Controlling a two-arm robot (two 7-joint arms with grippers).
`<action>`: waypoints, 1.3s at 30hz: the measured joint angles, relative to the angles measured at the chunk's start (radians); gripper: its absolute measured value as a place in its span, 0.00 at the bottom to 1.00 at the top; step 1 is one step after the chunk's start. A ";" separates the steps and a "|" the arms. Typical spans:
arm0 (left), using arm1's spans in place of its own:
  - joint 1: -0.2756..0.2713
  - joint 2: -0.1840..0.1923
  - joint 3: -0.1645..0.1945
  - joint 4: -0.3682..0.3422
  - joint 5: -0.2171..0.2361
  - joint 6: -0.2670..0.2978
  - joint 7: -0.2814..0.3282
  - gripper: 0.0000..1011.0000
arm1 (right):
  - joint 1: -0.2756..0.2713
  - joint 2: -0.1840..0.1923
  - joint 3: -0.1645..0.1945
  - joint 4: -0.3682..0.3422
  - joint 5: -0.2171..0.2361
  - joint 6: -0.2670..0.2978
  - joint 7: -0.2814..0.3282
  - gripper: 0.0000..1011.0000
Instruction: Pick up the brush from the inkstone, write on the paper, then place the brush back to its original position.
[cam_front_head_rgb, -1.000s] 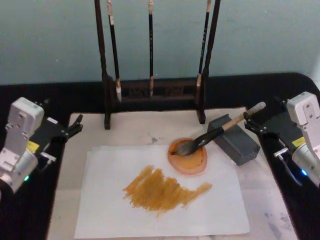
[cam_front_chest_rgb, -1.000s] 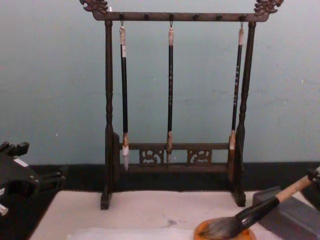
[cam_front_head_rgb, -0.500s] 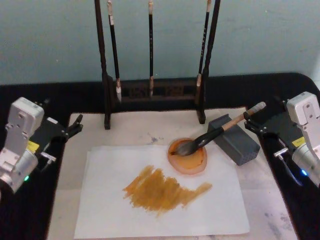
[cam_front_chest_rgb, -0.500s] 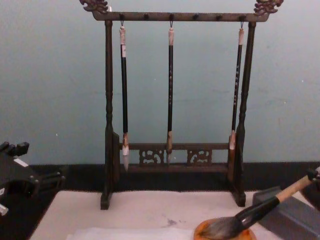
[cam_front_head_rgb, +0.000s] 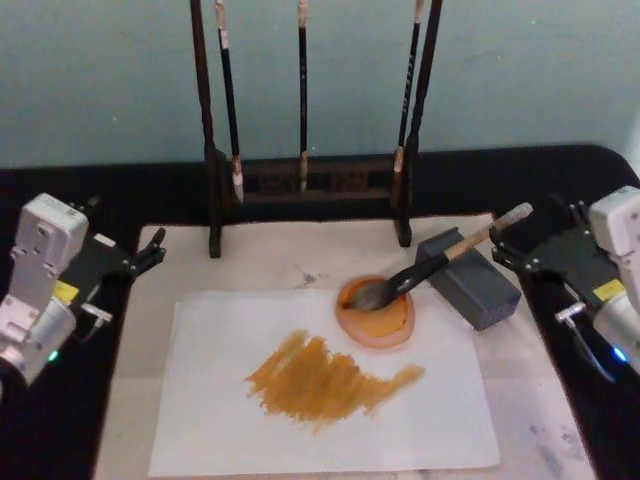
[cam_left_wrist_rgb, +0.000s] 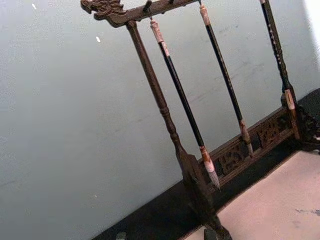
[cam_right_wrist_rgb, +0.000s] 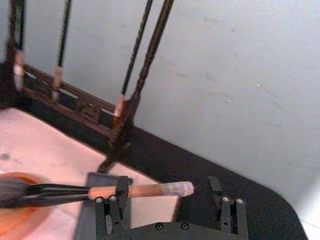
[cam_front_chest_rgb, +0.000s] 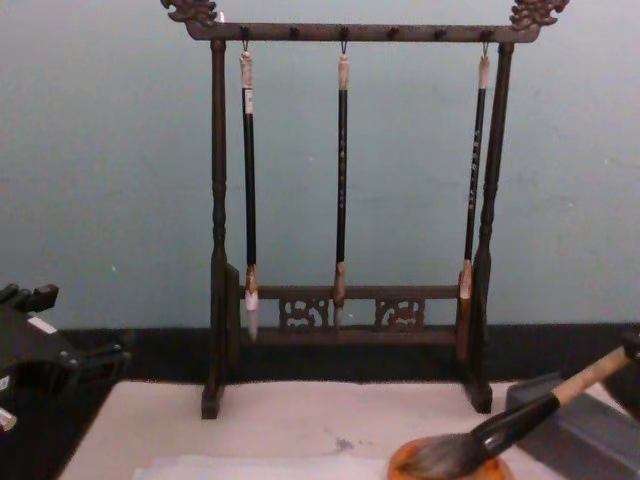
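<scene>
The brush (cam_front_head_rgb: 430, 265) lies slanted at the right of the pinkish-cream mat (cam_front_head_rgb: 270, 262), its bushy bristles down in the orange dish (cam_front_head_rgb: 378, 318) and its tan handle propped on the grey block (cam_front_head_rgb: 465, 285), with the white end cap raised past the block's far corner. The right gripper (cam_front_head_rgb: 498, 250) sits just beside that cap; in the right wrist view its fingers (cam_right_wrist_rgb: 112, 207) stand apart on either side of the handle's end, and the gripper (cam_right_wrist_rgb: 171, 200) grips nothing. The left gripper (cam_front_head_rgb: 148, 252) rests over the black table (cam_front_head_rgb: 180, 190) at the mat's left edge, well apart from the brush, fingers spread and empty. The paper (cam_front_head_rgb: 220, 420) lies flat on the mat in front of the dish, whose near rim overlaps the sheet's far edge, and it carries a broad patch of ochre strokes (cam_front_head_rgb: 320, 380) across its middle. Behind, a dark wooden rack (cam_front_chest_rgb: 217, 230) holds three thin black brushes (cam_front_chest_rgb: 341, 170) hanging upright
</scene>
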 joint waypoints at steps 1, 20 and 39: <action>0.000 0.000 0.000 0.000 0.000 0.000 0.000 1.00 | -0.015 0.006 0.007 -0.017 0.009 0.001 0.004 0.99; 0.000 0.000 0.000 0.000 0.000 0.000 0.000 1.00 | -0.306 -0.029 0.260 -0.255 0.494 0.005 0.147 0.99; 0.000 0.000 0.000 0.000 0.000 0.000 0.000 1.00 | -0.083 -0.202 0.291 0.047 0.956 0.280 0.210 0.99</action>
